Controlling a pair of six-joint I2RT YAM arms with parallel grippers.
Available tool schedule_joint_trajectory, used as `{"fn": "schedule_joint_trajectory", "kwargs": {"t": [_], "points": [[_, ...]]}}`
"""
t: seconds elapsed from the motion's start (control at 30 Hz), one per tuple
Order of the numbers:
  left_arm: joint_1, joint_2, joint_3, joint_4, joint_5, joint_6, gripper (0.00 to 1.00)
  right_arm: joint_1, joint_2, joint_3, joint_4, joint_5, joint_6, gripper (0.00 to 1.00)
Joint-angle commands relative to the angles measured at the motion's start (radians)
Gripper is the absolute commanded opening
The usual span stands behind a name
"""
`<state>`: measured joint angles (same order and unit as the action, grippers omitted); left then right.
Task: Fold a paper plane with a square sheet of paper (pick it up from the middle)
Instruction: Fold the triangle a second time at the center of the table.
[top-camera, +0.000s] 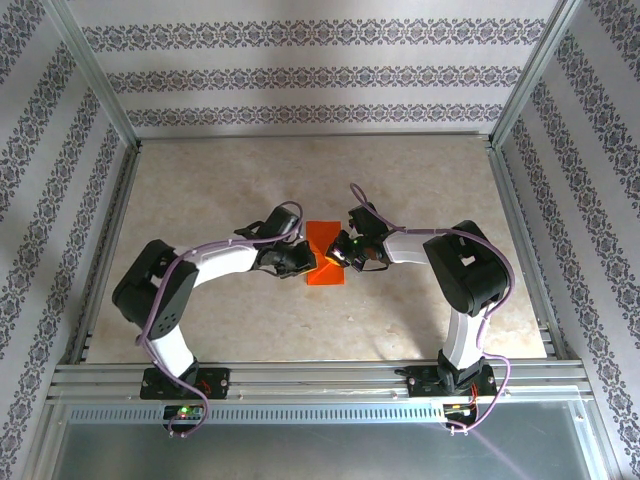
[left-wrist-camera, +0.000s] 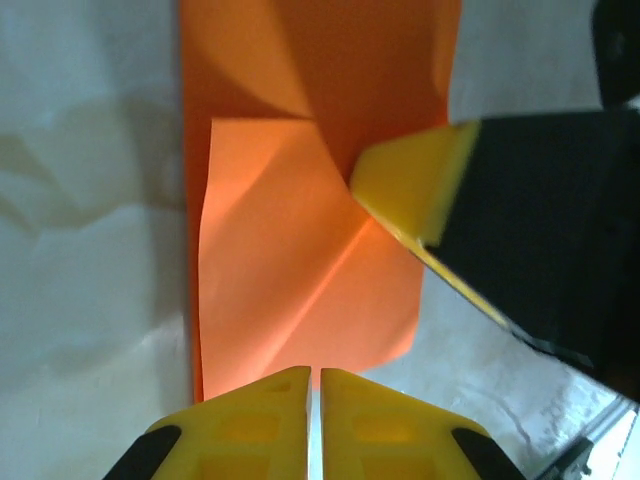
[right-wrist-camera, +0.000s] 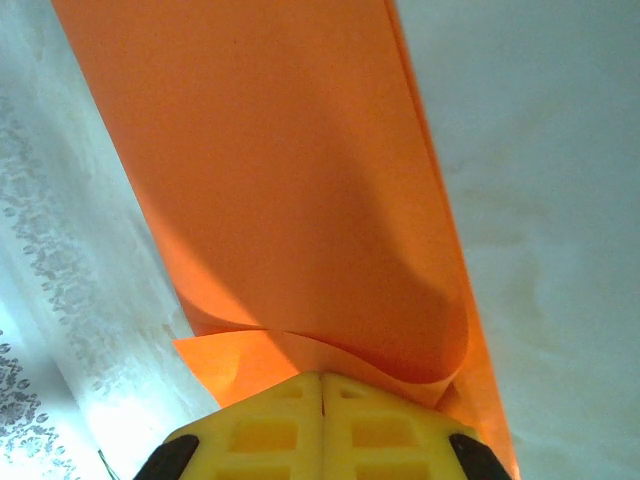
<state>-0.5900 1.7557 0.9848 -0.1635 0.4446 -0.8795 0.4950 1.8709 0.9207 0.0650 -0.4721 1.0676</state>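
Sheet: square sheet of paper (top-camera: 322, 255), centre of table (top-camera: 420, 180), between both arms. Diagonal creases and one raised flap present; nose, wings and ridge apparently outstanding. Right gripper (right-wrist-camera: 322, 380) clamped on curled flap. Left gripper (left-wrist-camera: 315, 375) closing at left edge, holding nothing.

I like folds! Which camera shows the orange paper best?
Left wrist view: the orange paper is close, creases and folded flap plain. The top view shows it tiny and far off; the right wrist view, a smooth curled end.
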Motion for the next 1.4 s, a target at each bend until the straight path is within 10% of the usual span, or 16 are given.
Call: {"fn": "schedule_joint_trajectory", "kwargs": {"t": [0.0,0.6,1.37], "points": [[-0.013,0.052,0.018,0.012,-0.019,-0.031,0.09,-0.004,0.054,-0.019,-0.115,0.050,-0.024,0.00],[-0.013,0.102,-0.014,-0.093,-0.047,-0.010,0.00,0.019,-0.084,0.058,-0.120,-0.065,-0.299,0.02],[-0.013,0.112,-0.016,-0.116,-0.063,-0.006,0.00,0.079,0.005,0.049,-0.111,-0.052,-0.267,0.00]]}}
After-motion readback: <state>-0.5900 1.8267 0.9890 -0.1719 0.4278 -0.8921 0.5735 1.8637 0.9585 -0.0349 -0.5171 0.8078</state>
